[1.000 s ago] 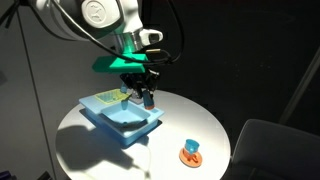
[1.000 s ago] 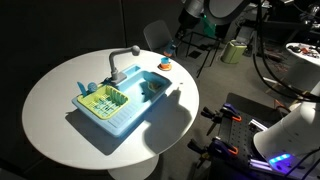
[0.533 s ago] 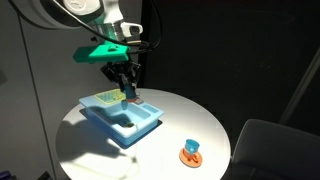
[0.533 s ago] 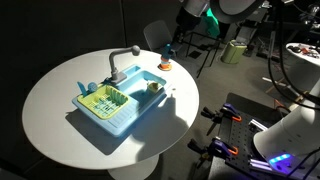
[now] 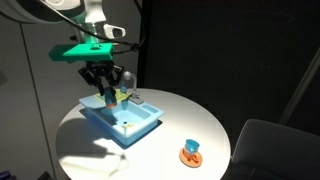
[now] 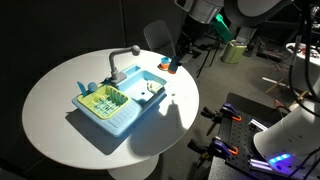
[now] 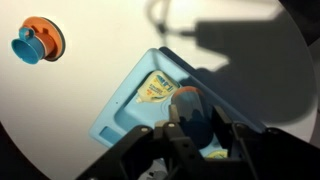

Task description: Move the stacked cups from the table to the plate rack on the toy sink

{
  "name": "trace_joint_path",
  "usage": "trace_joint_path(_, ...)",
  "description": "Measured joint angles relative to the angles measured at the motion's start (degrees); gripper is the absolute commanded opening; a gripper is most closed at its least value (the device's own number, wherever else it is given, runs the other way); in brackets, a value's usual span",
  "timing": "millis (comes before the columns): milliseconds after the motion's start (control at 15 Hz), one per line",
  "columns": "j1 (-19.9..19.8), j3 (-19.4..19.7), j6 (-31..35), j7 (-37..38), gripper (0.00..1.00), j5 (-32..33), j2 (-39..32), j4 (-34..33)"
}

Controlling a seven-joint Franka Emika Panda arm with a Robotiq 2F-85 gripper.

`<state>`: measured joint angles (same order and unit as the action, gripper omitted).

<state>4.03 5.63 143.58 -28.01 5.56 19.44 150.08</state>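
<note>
My gripper (image 5: 107,88) is shut on the stacked cups (image 7: 188,112), a dark blue cup with an orange lower end, held between the two fingers (image 7: 170,128). It hangs in the air above the far left part of the blue toy sink (image 5: 130,122). The yellow-green plate rack (image 6: 103,100) lies in one half of the sink. In the wrist view a small yellow thing in the sink (image 7: 155,88) shows just beyond the held cups. In the exterior view from the sink's other side the arm (image 6: 190,25) comes in at the top right and the gripper is hard to make out.
An orange plate with a blue cup on it (image 5: 190,152) stands near the round white table's edge, and it also shows in the wrist view (image 7: 37,42). The sink's grey faucet (image 6: 120,62) rises beside the basin. A chair (image 5: 275,150) stands by the table.
My gripper has moved left with the cups, from over the sink's basin toward its far left end. The plate with the cup has stayed put.
</note>
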Motion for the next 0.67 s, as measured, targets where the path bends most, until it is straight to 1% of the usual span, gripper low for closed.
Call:
trace_joint_path(333, 2.70, 0.02, -4.27, -5.92, 0.13, -0.05, 1.84, 2.08)
trace_joint_path(667, 5.16, -0.85, -4.58, -10.14, 0.13, -0.05, 2.15, 3.07)
